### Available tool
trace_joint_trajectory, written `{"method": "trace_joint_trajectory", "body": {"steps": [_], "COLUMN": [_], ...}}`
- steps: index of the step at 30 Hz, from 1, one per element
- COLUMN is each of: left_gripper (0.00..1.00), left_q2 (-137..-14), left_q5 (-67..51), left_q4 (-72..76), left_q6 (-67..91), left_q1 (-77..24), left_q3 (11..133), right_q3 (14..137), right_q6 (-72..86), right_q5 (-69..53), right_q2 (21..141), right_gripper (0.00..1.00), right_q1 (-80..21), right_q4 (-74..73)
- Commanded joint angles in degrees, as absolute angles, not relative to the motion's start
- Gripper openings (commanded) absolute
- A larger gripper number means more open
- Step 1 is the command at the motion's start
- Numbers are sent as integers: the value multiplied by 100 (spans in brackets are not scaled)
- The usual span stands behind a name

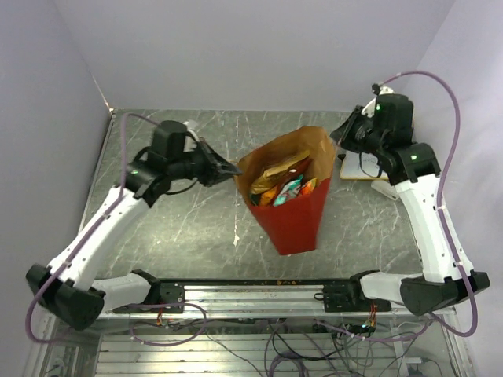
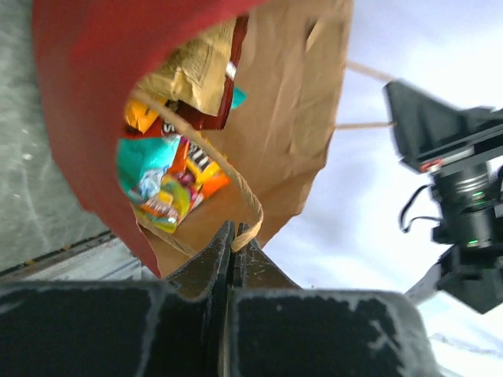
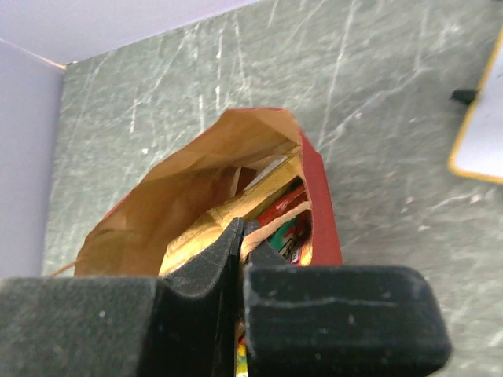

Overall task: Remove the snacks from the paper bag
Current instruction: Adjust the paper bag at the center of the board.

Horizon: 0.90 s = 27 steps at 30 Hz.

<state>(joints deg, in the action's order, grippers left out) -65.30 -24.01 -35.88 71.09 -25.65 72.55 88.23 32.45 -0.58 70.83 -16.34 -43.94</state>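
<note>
The large red paper carrier bag (image 1: 292, 216) stood on the grey marbled bench (image 1: 189, 228), colourful crinkly snack packets (image 1: 281, 188) inside. The left fingers (image 2: 203, 271) and the right fingers (image 3: 211, 253) each pinched a twisted tan handle (image 2: 244, 184).

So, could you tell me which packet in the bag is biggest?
The plain gold packet in the paper bag; the colourful packets beside it are clearly smaller.

Grey marbled table (image 1: 196, 228), a white wood-framed board (image 3: 487, 126) near its right edge, pale lilac walls (image 1: 259, 55) around.
</note>
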Motion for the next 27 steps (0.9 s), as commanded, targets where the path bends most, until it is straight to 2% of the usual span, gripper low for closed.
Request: {"method": "trace_joint_trajectory", "body": {"steps": [1, 6, 11, 16, 19, 22, 27], "left_gripper": [7, 7, 8, 17, 34, 56, 78], "left_q2": [-7020, -7495, -7566, -7169, -6811, -6358, -5944], "left_q5": [-1970, -1667, -1416, -1218, -768, -64, 405], "left_q4": [-2390, -2242, -2220, -2553, -3168, -3833, -4274], "left_q6": [7656, 7520, 7386, 7127, 6696, 6156, 5091], "left_q1": [-3524, -4217, -4779, -4838, -4837, -4841, -4849], "left_q3": [7573, 7618, 7077, 6593, 6599, 6769, 7298], "right_q3": [9891, 10198, 9706, 8686, 8334, 8418, 8629], "right_q6": [2025, 1412, 1215, 1681, 1701, 1585, 1603], "right_q5": [-474, -853, -2774, -4163, -4343, -4184, -3862], "right_q2": [7369, 7624, 7505, 7079, 6917, 6911, 6963], "right_gripper": [0, 0, 0, 0, 0, 0, 0], "right_q1": [-1230, -1186, -1184, -1195, -1195, -1195, -1190], "right_q4": [-4773, -4878, -4369, -3536, -3402, -3659, -4053]}}
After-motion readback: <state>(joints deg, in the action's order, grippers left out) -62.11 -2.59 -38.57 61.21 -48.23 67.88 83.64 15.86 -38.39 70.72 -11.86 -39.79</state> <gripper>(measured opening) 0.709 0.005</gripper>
